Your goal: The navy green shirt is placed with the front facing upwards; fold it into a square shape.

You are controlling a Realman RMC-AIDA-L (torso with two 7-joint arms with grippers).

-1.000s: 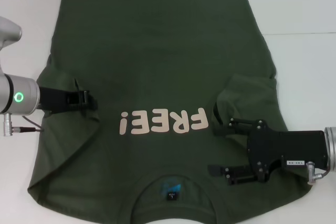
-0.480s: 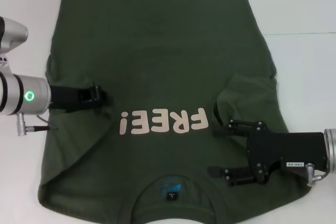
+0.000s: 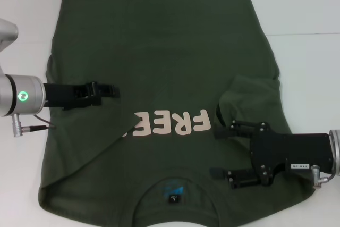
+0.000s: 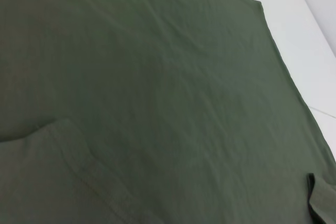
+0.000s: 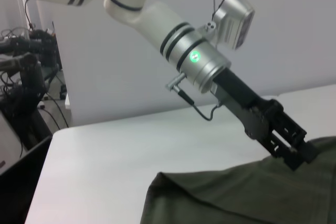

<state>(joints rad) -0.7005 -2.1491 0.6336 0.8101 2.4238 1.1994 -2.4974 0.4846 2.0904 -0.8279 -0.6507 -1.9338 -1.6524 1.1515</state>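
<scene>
White tabletop (image 3: 308, 3) carries the navy green shirt (image 3: 159, 51), collar nearest. Near right, the right gripper (image 3: 215, 152) hovers fingers apart over the folded-in sleeve. Farther left, the left gripper (image 3: 109, 90) is letting go of the left side fabric, carried over the lettering; if that fabric slips, the fold could sag crooked.

Only readable bit is the pale pink lettering (image 3: 172, 123) on the chest of the navy green shirt (image 3: 159, 41): it shows "FREE", upside down from the head camera (a fold covers the rest). The neck label (image 3: 172, 199) print is too small to read.
</scene>
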